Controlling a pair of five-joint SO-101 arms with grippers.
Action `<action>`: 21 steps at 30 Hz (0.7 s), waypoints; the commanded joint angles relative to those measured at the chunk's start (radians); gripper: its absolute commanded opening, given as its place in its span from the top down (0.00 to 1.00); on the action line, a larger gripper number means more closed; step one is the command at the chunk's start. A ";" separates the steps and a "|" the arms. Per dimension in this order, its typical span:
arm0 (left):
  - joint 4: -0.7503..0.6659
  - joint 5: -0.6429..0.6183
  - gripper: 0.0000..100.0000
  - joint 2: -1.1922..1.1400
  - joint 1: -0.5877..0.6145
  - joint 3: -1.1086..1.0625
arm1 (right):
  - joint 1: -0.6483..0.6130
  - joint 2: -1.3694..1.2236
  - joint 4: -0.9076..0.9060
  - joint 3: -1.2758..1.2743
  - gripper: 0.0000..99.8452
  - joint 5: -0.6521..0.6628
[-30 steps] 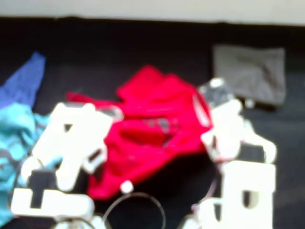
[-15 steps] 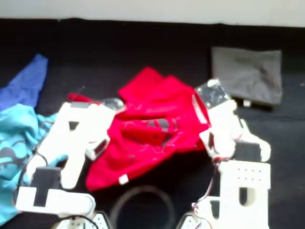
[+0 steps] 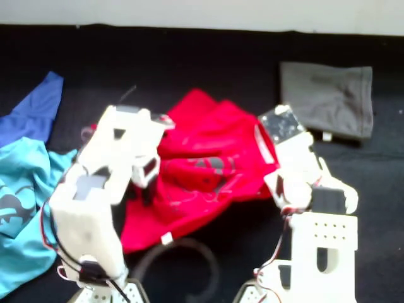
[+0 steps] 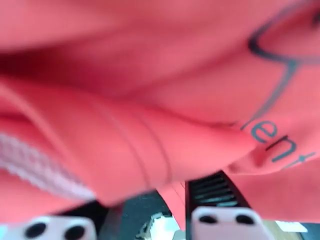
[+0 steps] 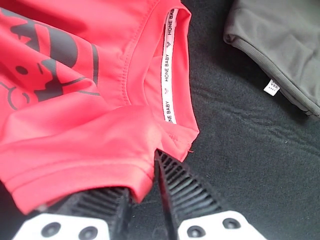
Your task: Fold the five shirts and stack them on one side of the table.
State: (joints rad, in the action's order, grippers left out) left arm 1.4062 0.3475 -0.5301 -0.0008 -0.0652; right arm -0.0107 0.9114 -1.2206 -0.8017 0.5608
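Red shirt (image 5: 75,115) hem within right claw (image 5: 142,175)

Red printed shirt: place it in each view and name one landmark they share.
High view: red printed shirt crumpled mid-table between both arms.
Left wrist view: shirt close against the camera.
Right wrist view: shirt hem pinched in the right gripper.
Shared landmark: dark chest print.

Bare table (image 3: 189,63) beyond red shirt (image 3: 208,158), grey shirt (image 3: 328,98) alongside
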 commanded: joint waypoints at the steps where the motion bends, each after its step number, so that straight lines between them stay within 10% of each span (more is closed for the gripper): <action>1: 0.044 -0.043 0.85 -0.114 0.030 0.364 | -0.004 0.016 0.021 0.002 0.99 0.003; 12: 0.359 -0.051 0.85 -0.395 0.039 1.058 | 0.007 -0.073 0.186 -0.031 0.99 0.003; 21: 0.374 -0.043 0.85 -0.131 0.070 0.699 | 0.004 -0.168 0.206 -0.022 0.99 0.003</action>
State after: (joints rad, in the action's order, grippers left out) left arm 1.7622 0.3015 -0.8447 0.0606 0.7772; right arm -0.0092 0.7472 -1.0319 -0.8324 0.5608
